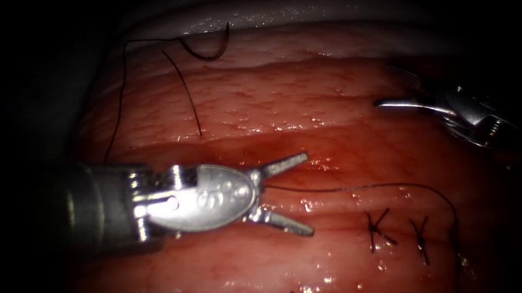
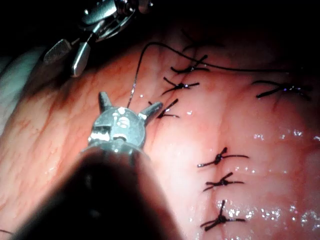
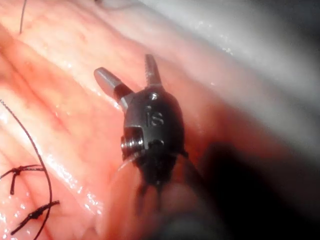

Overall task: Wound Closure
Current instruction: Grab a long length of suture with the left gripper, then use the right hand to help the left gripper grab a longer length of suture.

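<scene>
My left tool (image 1: 305,194) reaches in from the lower left over the tissue (image 1: 308,107), jaws open and holding nothing. A thin thread (image 1: 352,188) passes between its open jaws (image 2: 130,102), runs right and curves down past two knotted stitches (image 1: 380,229). The curved needle (image 1: 209,53) lies free on the far upper edge of the tissue, held by neither tool, with dark thread (image 1: 121,95) trailing from it down the left side. My right tool (image 1: 390,90) hovers at the upper right, jaws open and empty (image 3: 125,67), above the tissue.
Several knotted stitches (image 2: 220,160) close the cut in a row. A loose strand of thread (image 1: 184,94) lies across the upper tissue. Red fluid wets the fold near my left tool's upper jaw. A pale rim (image 1: 265,13) borders the tissue at the back.
</scene>
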Robot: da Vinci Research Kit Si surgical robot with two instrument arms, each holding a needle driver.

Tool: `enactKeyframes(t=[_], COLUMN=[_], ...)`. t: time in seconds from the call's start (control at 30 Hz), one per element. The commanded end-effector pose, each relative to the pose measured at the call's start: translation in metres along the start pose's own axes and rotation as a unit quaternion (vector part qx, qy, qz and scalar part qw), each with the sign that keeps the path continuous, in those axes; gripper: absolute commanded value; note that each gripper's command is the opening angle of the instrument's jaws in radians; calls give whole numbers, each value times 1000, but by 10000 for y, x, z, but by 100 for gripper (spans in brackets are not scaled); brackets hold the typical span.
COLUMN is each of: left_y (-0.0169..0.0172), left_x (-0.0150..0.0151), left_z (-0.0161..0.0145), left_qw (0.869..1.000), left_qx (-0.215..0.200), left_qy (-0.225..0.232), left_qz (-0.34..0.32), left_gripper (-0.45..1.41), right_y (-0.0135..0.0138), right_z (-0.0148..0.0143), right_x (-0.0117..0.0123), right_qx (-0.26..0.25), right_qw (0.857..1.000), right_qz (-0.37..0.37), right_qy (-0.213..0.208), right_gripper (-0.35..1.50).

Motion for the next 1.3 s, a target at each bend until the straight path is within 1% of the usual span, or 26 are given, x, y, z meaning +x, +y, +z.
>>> enactKeyframes(t=[0.03, 0.07, 0.13, 0.17, 0.2, 0.23, 0.27, 0.3, 0.33, 0.43, 0.5, 0.53, 0.57, 0.67, 0.73, 0.83, 0.9, 0.97, 1.07, 1.1, 1.17, 1.2, 1.3], left_y=[-3, -4, -6, -6, -6, -5, -3, -3, -3, -4, -4, -4, -4, -2, -1, 5, 10, 14, 16, 17, 16, 15, 14], left_x=[0, 2, 3, 3, 3, 4, 5, 5, 5, 5, 4, 4, 4, 5, 7, 5, 1, -7, -21, -33, -44, -47, -56], left_z=[14, 21, 33, 40, 40, 43, 49, 49, 50, 52, 51, 51, 49, 44, 32, 10, -11, -33, -61, -80, -95, -100, -113], left_qw=[1000, 1000, 1000, 999, 999, 999, 999, 999, 998, 997, 996, 996, 996, 995, 996, 996, 995, 992, 990, 987, 987, 987, 986], left_qx=[3, 7, 15, 21, 21, 20, 25, 25, 29, 40, 40, 39, 38, 34, 14, 14, 2, -14, -33, -46, -49, -50, -53], left_qy=[-8, -15, -22, -27, -27, -32, -46, -46, -53, -72, -79, -80, -80, -82, -66, -25, 16, 42, 57, 65, 64, 64, 65], left_qz=[3, 5, 10, 10, 10, 10, 9, 9, 9, 8, 8, 8, 8, 34, 55, 83, 101, 115, 128, 137, 140, 142, 144], left_gripper=[46, 42, 42, 34, 34, 29, 14, 14, 5, -8, -27, -45, -45, -45, -45, -45, -45, -45, -45, -45, -45, -45, -45], right_y=[-2, -3, -4, -5, -5, -5, -6, -6, -6, -9, -11, -12, -13, -16, -22, -32, -40, -52, -78, -96, -112, -122, -146], right_z=[9, 9, 9, 9, 9, 9, 10, 10, 10, 12, 13, 15, 16, 20, 26, 35, 41, 49, 60, 68, 76, 83, 99], right_x=[-4, -5, -5, -6, -6, -6, -6, -6, -6, -7, -7, -7, -8, -8, -9, -10, -12, -16, -22, -24, -25, -25, -24], right_qx=[-1, -1, -1, -1, -1, -1, -1, -1, -1, -3, -6, -5, -5, -6, 6, 37, 62, 89, 133, 159, 181, 197, 220], right_qw=[1000, 1000, 1000, 1000, 1000, 1000, 1000, 1000, 1000, 1000, 1000, 1000, 1000, 1000, 1000, 999, 998, 996, 990, 984, 979, 975, 966], right_qz=[-1, -1, -2, -3, -3, -3, -3, -3, -3, -3, -3, -4, -4, -4, -6, -7, -9, -26, -52, -76, -93, -100, -131], right_qy=[-1, -1, -2, -4, -4, -4, -6, -6, -6, -5, -6, -6, -7, -8, -9, -2, 1, 8, 14, 11, 15, 23, 45], right_gripper=[125, 125, 126, 126, 126, 126, 126, 126, 126, 130, 130, 131, 131, 131, 133, 133, 133, 133, 133, 133, 133, 133, 133])
